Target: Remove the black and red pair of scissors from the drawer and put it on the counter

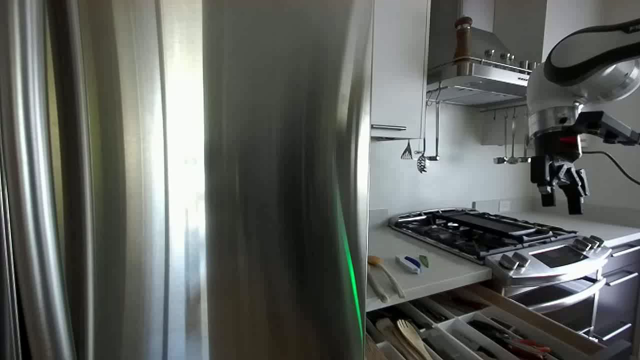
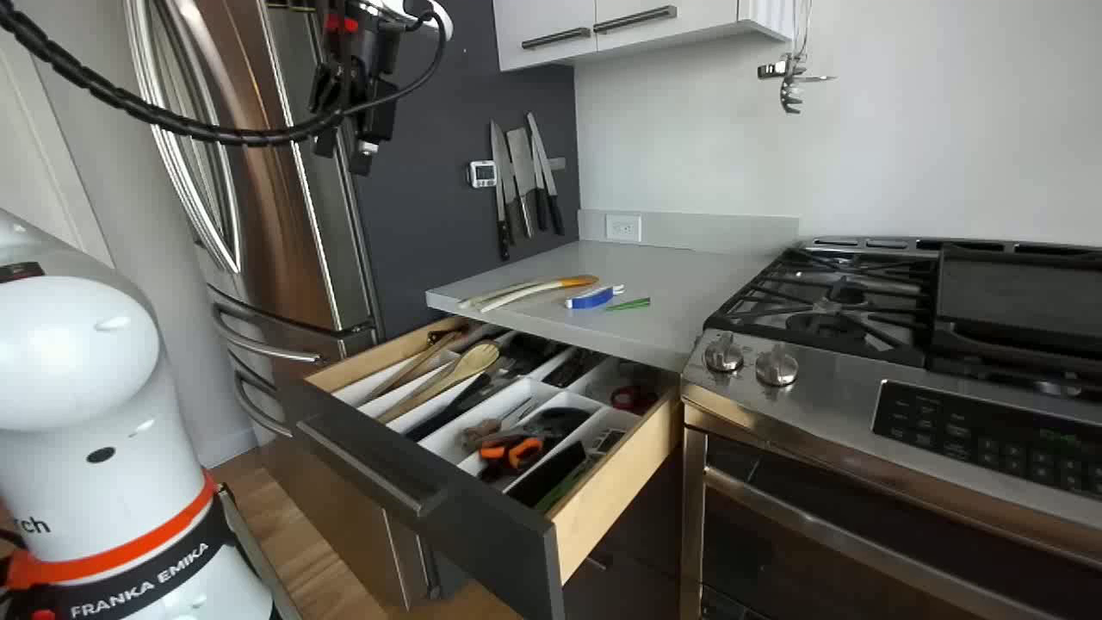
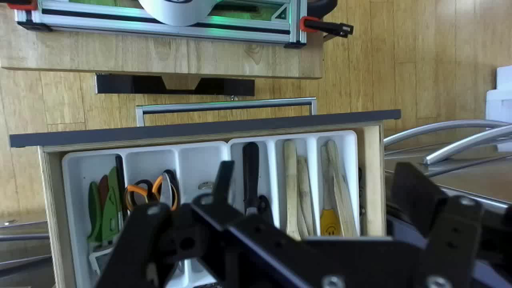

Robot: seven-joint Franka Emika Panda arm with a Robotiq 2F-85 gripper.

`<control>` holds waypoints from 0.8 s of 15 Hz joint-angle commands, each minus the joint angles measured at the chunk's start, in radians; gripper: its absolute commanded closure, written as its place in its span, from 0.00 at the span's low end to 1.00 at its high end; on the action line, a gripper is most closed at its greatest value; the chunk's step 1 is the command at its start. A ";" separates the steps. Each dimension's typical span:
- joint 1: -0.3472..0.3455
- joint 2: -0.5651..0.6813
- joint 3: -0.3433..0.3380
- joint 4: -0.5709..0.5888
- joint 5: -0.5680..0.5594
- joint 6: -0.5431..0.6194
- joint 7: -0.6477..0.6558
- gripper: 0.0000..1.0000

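Observation:
The drawer stands open below the counter; it also shows in the wrist view. Red loop handles, likely the black and red scissors, lie in its back compartment near the hob; my gripper hides that part in the wrist view. Scissors with orange and black handles lie in a front compartment, also in the wrist view. My gripper is open and empty, well above the drawer; it shows in both exterior views.
Wooden tongs, a blue and white item and a green item lie on the counter. The gas hob adjoins it. The steel fridge stands beside the drawer. Wooden spoons lie in other compartments.

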State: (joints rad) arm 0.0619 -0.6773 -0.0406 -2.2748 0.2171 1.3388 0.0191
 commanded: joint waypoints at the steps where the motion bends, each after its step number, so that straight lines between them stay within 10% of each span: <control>1: -0.027 0.002 0.018 0.003 0.008 -0.005 -0.013 0.00; 12: -0.067 0.066 0.044 0.009 -0.032 0.123 0.034 0.00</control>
State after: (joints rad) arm 0.0429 -0.6696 -0.0293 -2.2748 0.2134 1.3646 0.0203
